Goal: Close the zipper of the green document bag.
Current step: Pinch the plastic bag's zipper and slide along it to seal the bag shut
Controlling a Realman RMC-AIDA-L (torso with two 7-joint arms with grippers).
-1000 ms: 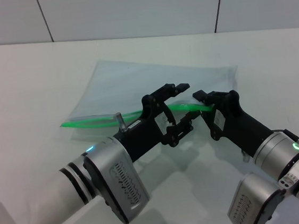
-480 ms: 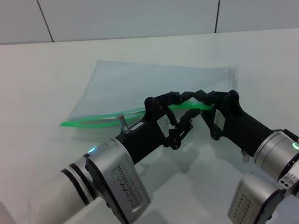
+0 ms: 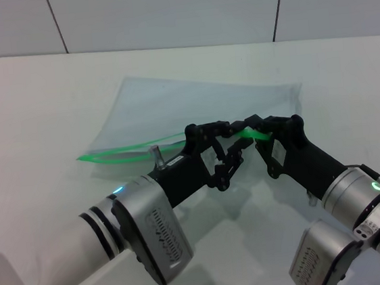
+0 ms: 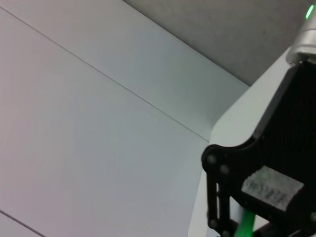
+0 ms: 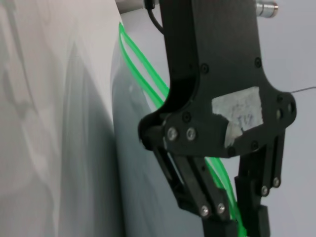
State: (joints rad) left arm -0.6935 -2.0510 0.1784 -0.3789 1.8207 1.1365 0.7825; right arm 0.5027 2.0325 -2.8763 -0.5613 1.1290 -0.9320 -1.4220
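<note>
Green document bag (image 3: 199, 104) on white table (image 3: 30, 111), zipper edge held up, mid-surface, far corner toward right edge. Zipper (image 3: 126, 151) along bag's near long edge, its two green strips parted toward left end. Left gripper (image 3: 232, 138) at zipper's right part, fingers part open, at green strip. Right gripper (image 3: 251, 128) just beside it, tips meeting at same strip; clamped on it. Slider hidden behind fingertips. Right wrist view: right gripper black linkage over zipper (image 5: 143, 74), fingertips cut off at frame edge.
</note>
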